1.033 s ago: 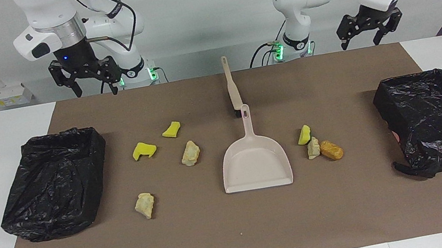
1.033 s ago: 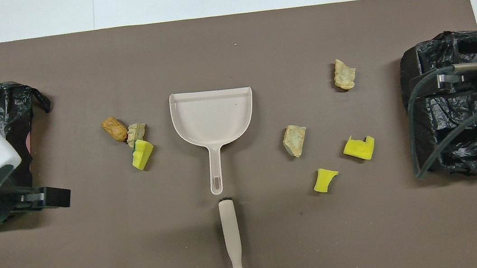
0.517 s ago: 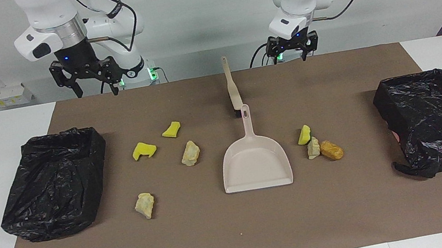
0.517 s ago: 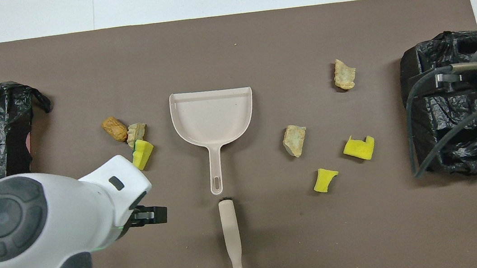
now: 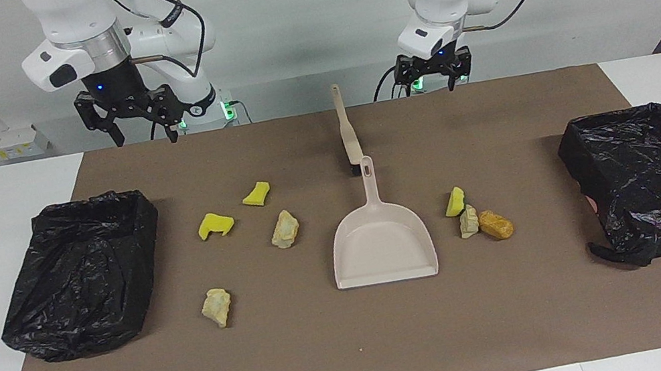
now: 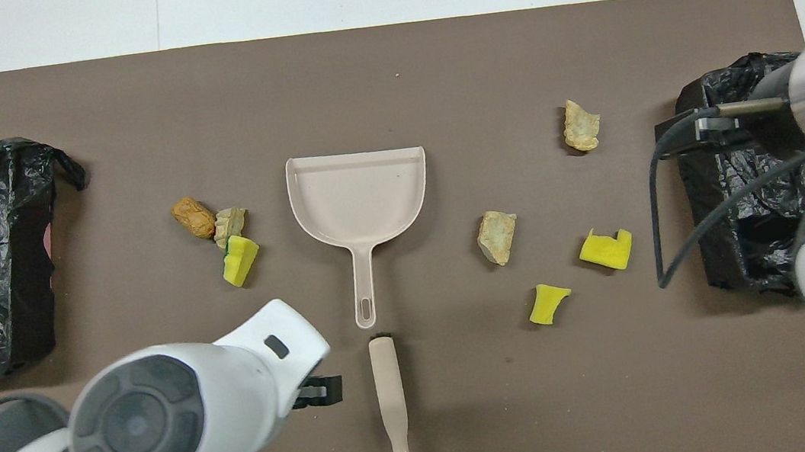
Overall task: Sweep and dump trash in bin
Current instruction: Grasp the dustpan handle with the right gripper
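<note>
My left hand, hanging over the near part of the mat, and my right hand (image 5: 132,119), by the right bin, are spread wide and empty. 7 trash scraps (image 5: 284,228) flank the dustpan (image 5: 383,251). Gripping the brush (image 5: 347,128) crookedly could scatter them.

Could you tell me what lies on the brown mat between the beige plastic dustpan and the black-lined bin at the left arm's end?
Three scraps huddle there: a yellow sponge piece, a pale beige lump and an orange-brown lump, close beside the beige plastic dustpan. Bare mat follows to the black-lined bin, clearest facing.
</note>
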`<state>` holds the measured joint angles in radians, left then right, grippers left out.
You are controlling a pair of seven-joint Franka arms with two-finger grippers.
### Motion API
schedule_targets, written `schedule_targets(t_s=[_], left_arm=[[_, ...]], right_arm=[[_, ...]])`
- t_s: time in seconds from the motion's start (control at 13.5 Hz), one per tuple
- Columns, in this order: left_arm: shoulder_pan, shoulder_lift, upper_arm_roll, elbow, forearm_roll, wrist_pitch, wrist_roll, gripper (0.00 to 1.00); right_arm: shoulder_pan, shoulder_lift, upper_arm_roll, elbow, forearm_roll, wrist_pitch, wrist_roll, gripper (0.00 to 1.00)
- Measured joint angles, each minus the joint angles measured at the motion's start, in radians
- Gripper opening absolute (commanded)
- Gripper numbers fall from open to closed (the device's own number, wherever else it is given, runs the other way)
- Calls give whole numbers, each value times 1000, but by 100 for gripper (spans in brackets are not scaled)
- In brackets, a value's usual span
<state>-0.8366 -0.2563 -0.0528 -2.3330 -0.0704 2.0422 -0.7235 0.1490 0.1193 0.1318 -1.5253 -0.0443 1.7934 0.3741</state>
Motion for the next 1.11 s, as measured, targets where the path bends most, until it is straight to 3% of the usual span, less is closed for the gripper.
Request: schedule_targets(t_s=[0.37, 0.89, 0.96, 1.11], left_arm=[[-197, 58, -1, -98, -36, 170, -175, 100], [-229, 64, 8, -175, -39, 240, -182, 100], [-229, 66, 10, -178, -39, 257, -185, 91], [-229, 74, 13, -186, -40, 293, -193, 86]], right_arm=[[154, 106, 1, 0, -13, 68, 115, 100], [314, 215, 2, 0, -22, 167, 294, 100], [327, 238, 2, 6, -23, 180, 310, 100], [352, 291, 2, 33, -23, 192, 313, 100]])
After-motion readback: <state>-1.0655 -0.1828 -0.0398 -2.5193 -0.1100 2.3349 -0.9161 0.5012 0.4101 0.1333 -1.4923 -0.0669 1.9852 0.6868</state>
